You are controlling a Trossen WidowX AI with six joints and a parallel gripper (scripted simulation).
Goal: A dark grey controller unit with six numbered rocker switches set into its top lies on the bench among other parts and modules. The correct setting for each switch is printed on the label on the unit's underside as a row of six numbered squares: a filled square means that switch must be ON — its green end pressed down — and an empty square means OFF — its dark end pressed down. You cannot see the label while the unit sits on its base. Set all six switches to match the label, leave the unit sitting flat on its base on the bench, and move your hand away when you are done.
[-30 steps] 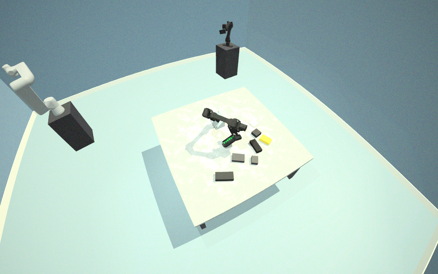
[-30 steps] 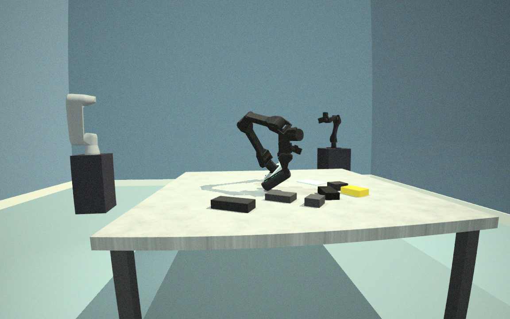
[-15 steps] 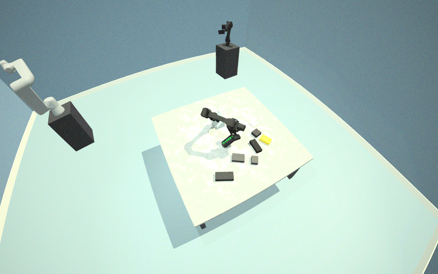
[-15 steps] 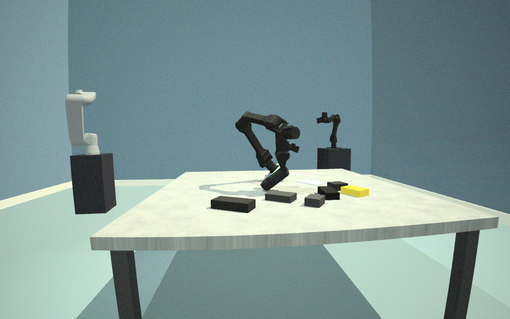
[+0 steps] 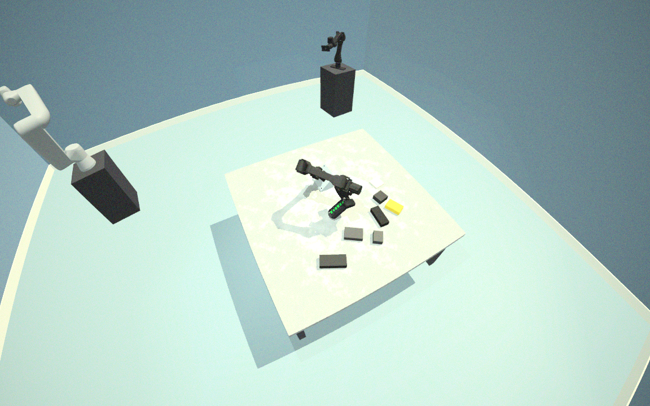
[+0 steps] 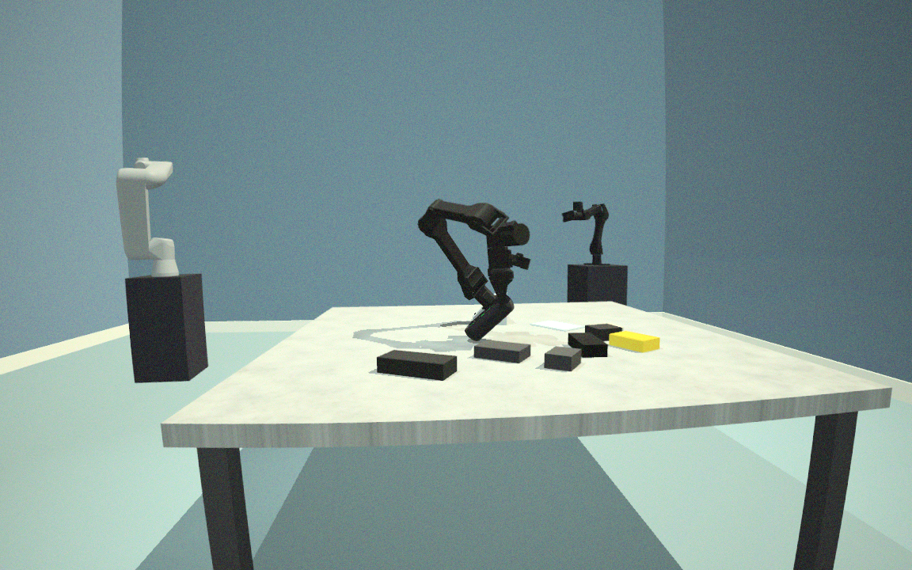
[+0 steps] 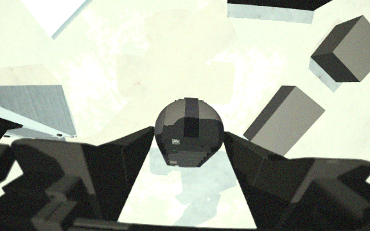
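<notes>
The dark grey controller unit point(image 5: 340, 207) point(image 6: 488, 317) point(image 7: 188, 141) is tipped steeply on end, its upper end between my fingers and its lower end close to the bench point(image 5: 286, 272). Green switch ends show along its face in the top view. In the wrist view I see it end-on, rounded, with a dark strip and a small white mark. My gripper point(image 5: 346, 198) point(image 6: 500, 296) point(image 7: 189, 133) points down and is shut on the unit's sides. The underside label is not visible.
A grey block point(image 5: 353, 233) point(image 6: 502, 350) point(image 7: 284, 120) and a small grey cube point(image 5: 377, 237) point(image 6: 562, 358) point(image 7: 350, 48) lie just in front of the unit. A dark block point(image 5: 332, 260) point(image 6: 416, 364), another dark block point(image 5: 379, 215), a yellow block point(image 5: 394, 206) point(image 6: 633, 341) and a white sheet point(image 5: 376, 182) lie nearby.
</notes>
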